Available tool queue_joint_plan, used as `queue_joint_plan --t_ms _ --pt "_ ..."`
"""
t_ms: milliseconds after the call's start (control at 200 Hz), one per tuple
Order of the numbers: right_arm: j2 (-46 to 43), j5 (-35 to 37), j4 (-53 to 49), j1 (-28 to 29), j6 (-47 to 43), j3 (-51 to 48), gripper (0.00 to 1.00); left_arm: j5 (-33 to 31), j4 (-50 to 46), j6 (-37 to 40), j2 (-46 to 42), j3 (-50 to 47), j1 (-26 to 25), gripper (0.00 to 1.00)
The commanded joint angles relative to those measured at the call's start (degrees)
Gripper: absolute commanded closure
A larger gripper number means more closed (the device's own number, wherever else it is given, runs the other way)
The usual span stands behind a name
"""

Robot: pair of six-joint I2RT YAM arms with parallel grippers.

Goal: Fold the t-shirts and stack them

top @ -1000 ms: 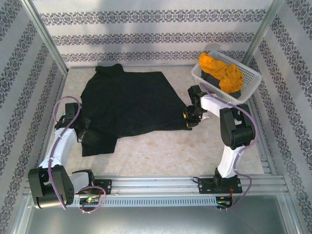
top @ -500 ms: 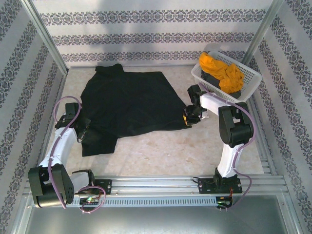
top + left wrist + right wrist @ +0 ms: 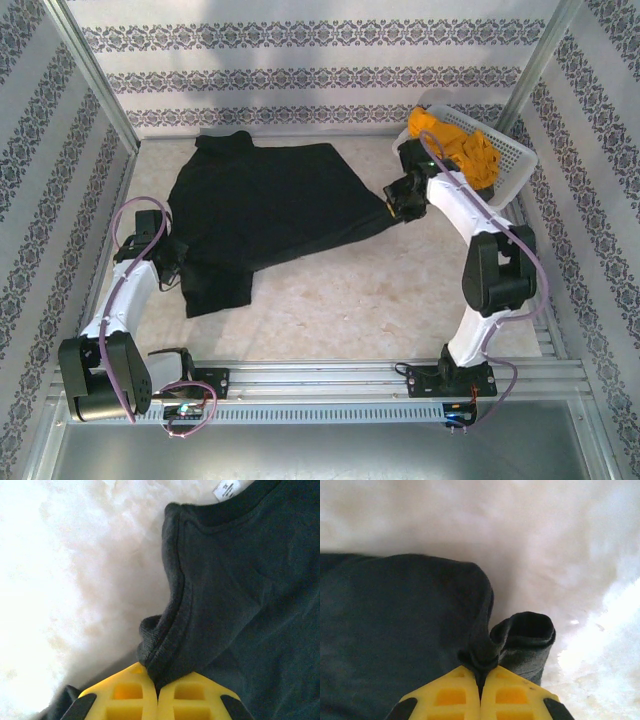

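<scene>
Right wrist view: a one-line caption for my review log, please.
Right gripper shut on a pinched fold of the black t-shirt, with the pale table behind.

The shirt (image 3: 260, 200) lies spread on the table (image 3: 350, 300), left of centre, its far edge near the back wall. The left jaws are clamped on a fold at its left edge, near the front; the right jaws pinch its right corner, so the shirt stretches between the 2 arms. The basket (image 3: 512, 165) sits in the back right corner, just behind the right jaws, with a bunched shirt (image 3: 435, 125) inside.
</scene>
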Motion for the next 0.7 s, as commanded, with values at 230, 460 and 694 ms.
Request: queue_joint_plan --t_ms 230,460,694 --pt "-19.9 3.5 -0.1 -2.6 -11.9 -25.1 0.93 -1.9 -4.6 -1.7 -4.4 0.7 0.7 1.00" --pt "-28.8 -1.5 3.4 -8.3 -8.0 -39.1 0.62 -0.6 -5.9 -2.6 -5.9 -2.1 0.7 1.00" --pt "-32.3 -7.2 0.0 -5.5 5.8 -45.5 0.55 -0.2 -5.5 -2.7 -5.8 -1.6 0.7 1.00"
